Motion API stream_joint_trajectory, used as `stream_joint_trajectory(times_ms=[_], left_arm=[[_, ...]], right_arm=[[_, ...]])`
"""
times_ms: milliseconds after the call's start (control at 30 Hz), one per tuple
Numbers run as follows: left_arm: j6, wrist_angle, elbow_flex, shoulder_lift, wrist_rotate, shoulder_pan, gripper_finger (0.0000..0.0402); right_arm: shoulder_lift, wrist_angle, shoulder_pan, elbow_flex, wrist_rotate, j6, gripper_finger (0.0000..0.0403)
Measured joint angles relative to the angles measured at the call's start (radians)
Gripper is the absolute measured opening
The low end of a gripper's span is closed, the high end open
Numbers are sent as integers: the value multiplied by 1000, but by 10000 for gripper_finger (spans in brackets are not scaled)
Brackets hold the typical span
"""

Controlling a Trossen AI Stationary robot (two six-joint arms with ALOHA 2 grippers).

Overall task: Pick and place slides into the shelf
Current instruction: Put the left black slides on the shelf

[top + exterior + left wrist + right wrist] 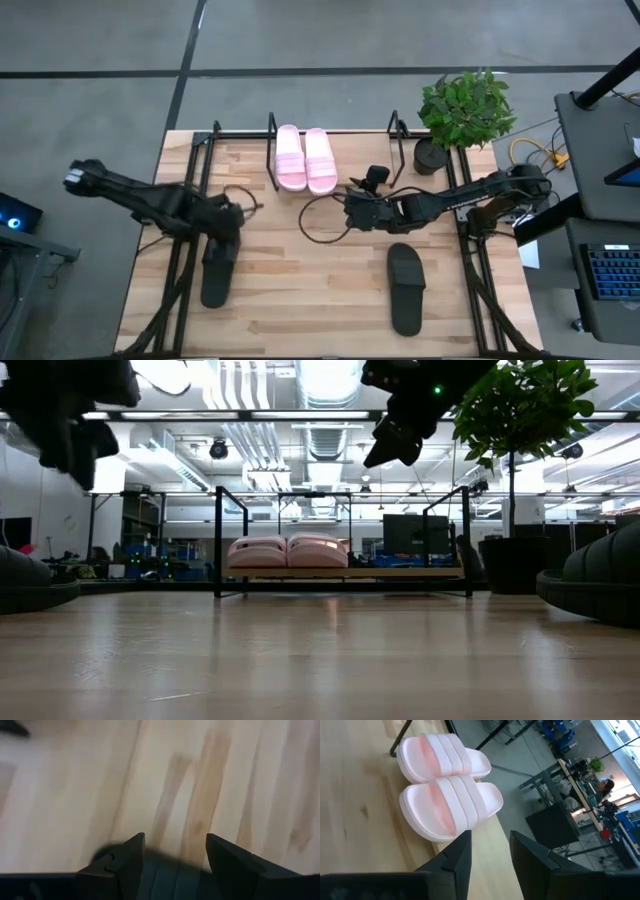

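A wooden bench [300, 280] is carrying a low black metal shelf [400, 150] along its far edge, seen from above with two dark robot arms reaching in from either side.

Two pink slides [305, 158] are already sitting side by side on the shelf's board, toes pointing to the front, touching each other and filling the left half of the rack — so the space beside them is lying free, judging by the layout, for the remaining pair.

Two black slides are lying out on the bench, well apart from each other. One black slide [218, 270] is lying near the left side, directly below the left gripper [228, 228]. The left wrist view is showing this gripper's jaws spread moderately wide with nothing between them, and a dark rounded shape, likely that slide, just beneath. This looks like the approach for a pick-up.

The other black slide [406, 288] is lying toward the right front of the bench, untouched. The right gripper [352, 208] is hovering in the middle of the bench, just in front of the shelf and near the pink pair; its wrist view is looking past narrowly parted, empty jaws straight at the pink slides.

A potted plant [465, 110] is standing at the bench's far right corner, outside the shelf — something the right arm needs to avoid.

Roughly half the task appears done.
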Motion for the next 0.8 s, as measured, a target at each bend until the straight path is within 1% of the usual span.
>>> stream_joint_trajectory(times_ms=[200, 267, 333, 400, 467, 600, 800], left_arm=[[-67, -69, 90, 198, -11, -129, 196], [-99, -129, 133, 263, -55, -177, 196], [-144, -231, 173, 332, -112, -232, 196], [-206, -327, 205, 392, -162, -287, 196], [-276, -405, 226, 441, -190, -338, 196], [-373, -423, 238, 501, -201, -417, 196], [-483, -427, 233, 568, -156, -485, 196]], right_arm=[[0, 17, -1, 0, -1, -19, 124], [0, 19, -1, 0, -1, -19, 125], [0, 21, -1, 0, -1, -19, 125], [0, 22, -1, 0, -2, -18, 122], [0, 24, -1, 0, -2, -19, 120], [0, 25, -1, 0, -2, -18, 116], [0, 26, -1, 0, -2, -11, 118]])
